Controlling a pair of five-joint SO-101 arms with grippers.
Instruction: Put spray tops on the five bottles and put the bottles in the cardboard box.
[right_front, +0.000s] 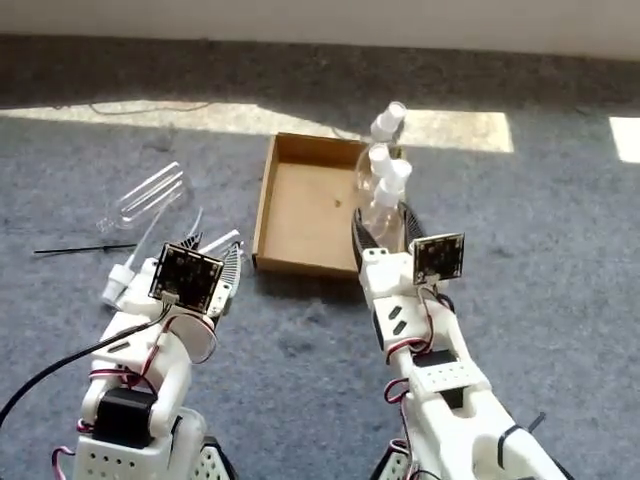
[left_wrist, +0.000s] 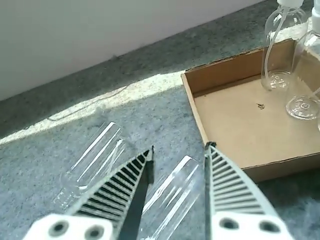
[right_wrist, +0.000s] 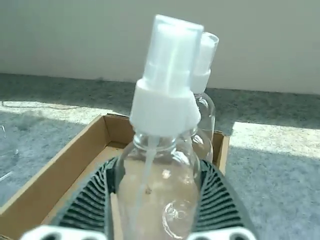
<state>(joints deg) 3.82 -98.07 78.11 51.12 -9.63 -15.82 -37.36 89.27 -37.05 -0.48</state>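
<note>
The cardboard box (right_front: 300, 205) lies open on the grey carpet. My right gripper (right_front: 383, 228) is shut on a clear bottle (right_wrist: 160, 190) with a white spray top (right_wrist: 167, 75), held upright over the box's right side. Two more topped bottles (right_front: 380, 160) stand in the box behind it (left_wrist: 280, 45). My left gripper (left_wrist: 180, 148) is open, left of the box (left_wrist: 240, 110). A bare clear bottle (left_wrist: 172, 195) lies on the carpet between its fingers in the left wrist view. A second bare bottle (left_wrist: 92, 160) lies beside it. Loose spray tops (right_front: 120, 280) rest near the left arm.
A thin black stick (right_front: 80, 248) lies on the carpet at the left. A sunlit strip (right_front: 450, 130) runs behind the box, and a wall (right_wrist: 100, 35) stands beyond. Open carpet stretches to the right of the right arm.
</note>
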